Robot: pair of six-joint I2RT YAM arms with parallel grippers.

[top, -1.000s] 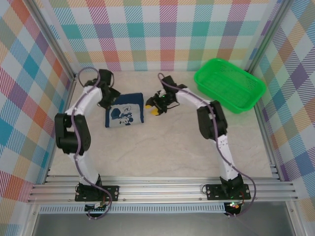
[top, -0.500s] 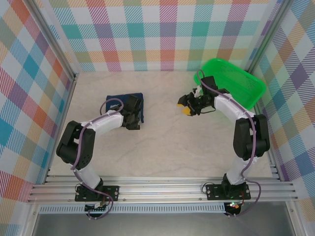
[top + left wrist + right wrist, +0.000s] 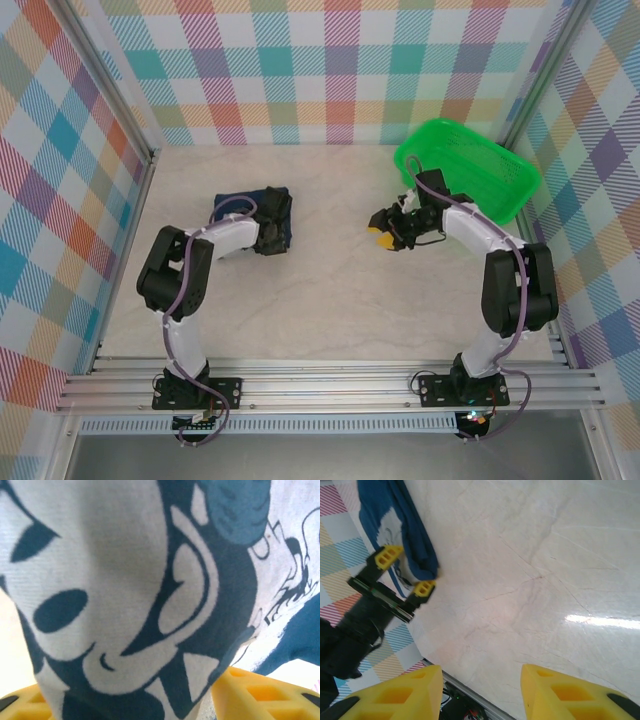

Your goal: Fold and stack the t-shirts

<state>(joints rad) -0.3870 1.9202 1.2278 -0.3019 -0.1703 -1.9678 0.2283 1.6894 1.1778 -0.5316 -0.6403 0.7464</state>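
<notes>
The dark navy t-shirt [image 3: 272, 197] lies folded at the back left of the table, its print hidden from above. My left gripper [image 3: 275, 235] sits at the shirt's near right edge. In the left wrist view the white and pale-blue print [image 3: 150, 580] hangs right before the lens and drapes between the wide-apart yellow fingers [image 3: 260, 692]. My right gripper [image 3: 383, 228] hovers open over bare table to the right, holding nothing [image 3: 480, 690]. From there I see the shirt [image 3: 415, 535] and the left gripper [image 3: 406, 572] with cloth between its spread fingers.
A green plastic basket [image 3: 465, 170] stands at the back right, just behind the right arm. The pale marble table [image 3: 340, 290] is fenced by checked walls and a metal rail along the near edge.
The left gripper swung from the shirt's far left side to its near right edge, and the left arm now hides the shirt's print. The right gripper moved right, away from the shirt.
</notes>
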